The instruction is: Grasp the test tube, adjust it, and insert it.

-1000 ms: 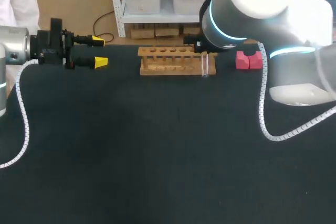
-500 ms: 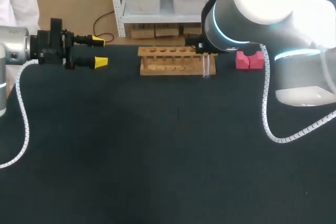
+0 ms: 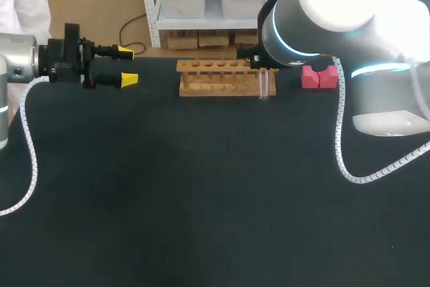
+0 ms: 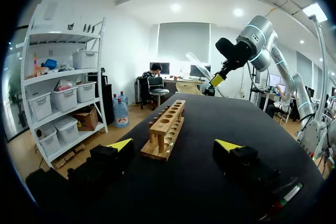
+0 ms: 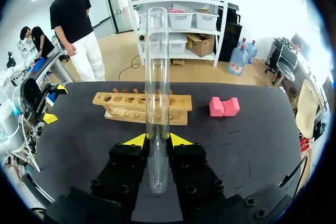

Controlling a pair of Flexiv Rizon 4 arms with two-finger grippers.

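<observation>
Pinching a clear test tube (image 5: 157, 77) from two sides betw. yellow tips: right gripper (image 5: 157, 140), hanging above the far side of the black table (image 3: 201, 199). Running lengthwise out past the fingers, w/ open end pointing away from the wrist & rounded closed end sitting back betw. the finger bases. Appearing in head view as an upright tube (image 3: 264, 84) just in front of the right end of the wooden rack (image 3: 218, 77); touching the rack or not, not showing clearly. Looking tilted & raised above the rack's far end in left wrist view.

Lying nr the table's far edge: rack w/ a single row of round holes along its top. Sitting to the rack's right, a little apart from it: pink block (image 3: 318, 77).

Hovering at the far left of the table: left gripper (image 3: 127, 65), fingers spread wide, gripping nothing, pointing along the rack's length.

Covering the whole surface: dark matte cloth. Trailing over it at both sides: white coiled cables (image 3: 339, 146). Filling the head view's upper right & hiding its own gripper there: right arm (image 3: 336, 11).
</observation>
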